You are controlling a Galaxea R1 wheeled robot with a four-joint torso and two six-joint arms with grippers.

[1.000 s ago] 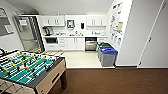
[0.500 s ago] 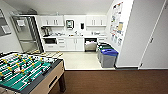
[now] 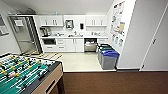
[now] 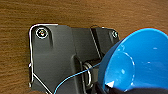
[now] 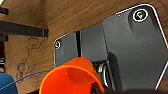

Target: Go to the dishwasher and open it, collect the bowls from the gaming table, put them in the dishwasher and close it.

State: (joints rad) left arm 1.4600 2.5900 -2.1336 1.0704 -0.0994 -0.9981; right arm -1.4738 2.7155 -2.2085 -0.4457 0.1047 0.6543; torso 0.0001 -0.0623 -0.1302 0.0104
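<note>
The dishwasher (image 3: 90, 45) stands under the white counter at the far wall, showing a dark opening above a grey front. The gaming table (image 3: 25, 72), with a green field and rods of yellow figures, fills the lower left of the head view. In the left wrist view my left gripper (image 4: 110, 86) is shut on the rim of a bright blue bowl (image 4: 140, 60), held above the brown floor. Over the same floor, in the right wrist view, my right gripper (image 5: 96, 87) is shut on an orange bowl (image 5: 72, 75).
Grey bins with green and blue lids (image 3: 108, 58) stand right of the dishwasher by a white wall. A steel fridge (image 3: 23, 33) is at the left. Pale kitchen floor (image 3: 77, 61) meets brown carpet (image 3: 112, 82). A dark table bar (image 5: 23, 28) lies near the right arm.
The whole head picture has shifted slightly: the bins and kitchen sit a little lower and larger, so the camera has moved towards the kitchen. The things themselves have not moved.
</note>
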